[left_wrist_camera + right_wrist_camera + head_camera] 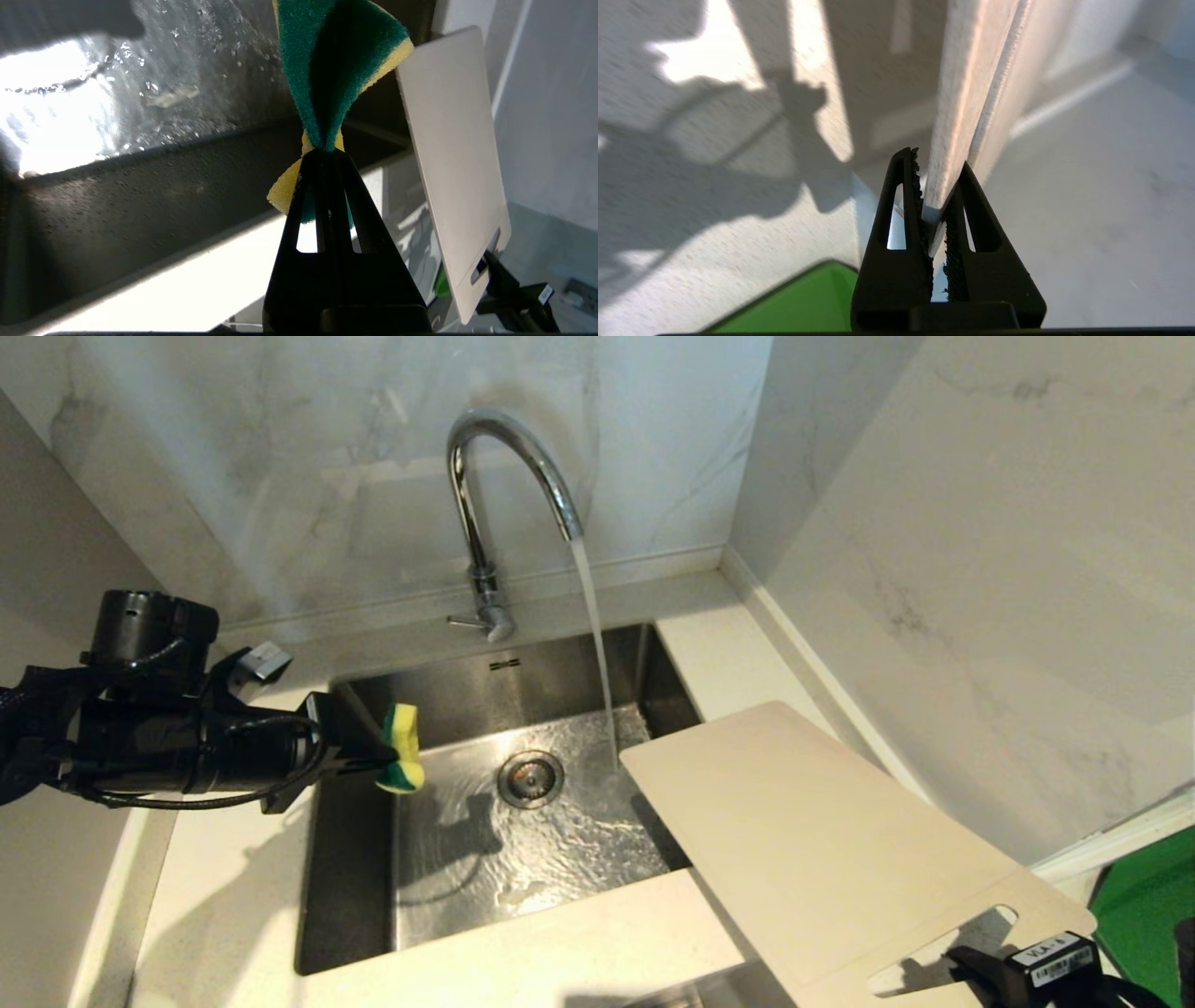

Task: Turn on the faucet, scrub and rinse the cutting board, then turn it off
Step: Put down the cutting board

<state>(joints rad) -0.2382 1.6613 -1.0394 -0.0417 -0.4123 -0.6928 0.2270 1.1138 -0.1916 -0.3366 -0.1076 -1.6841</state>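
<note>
Your board is a stiff, flat plastic slab, tilted up from the right worktop so its far corner hangs over the sink, just beside the running stream. It looks light, but it is broad and thin, and once wet it will likely be slick, so expect it to lever and twist in a narrow pinch. The right gripper holds it at the near short edge, just by the handle slot, with the jaws narrowly parted around the board's thickness. That end is the sensible place to hold; a deeper bite would resist scrubbing pressure better.

The faucet is already on, water falling into the basin near the drain. Your left gripper is squeezed tight on a green-and-yellow sponge, which is folded in the pinch; it hangs over the sink's left side, well apart from the board. Scrubbing looks not yet begun.
</note>
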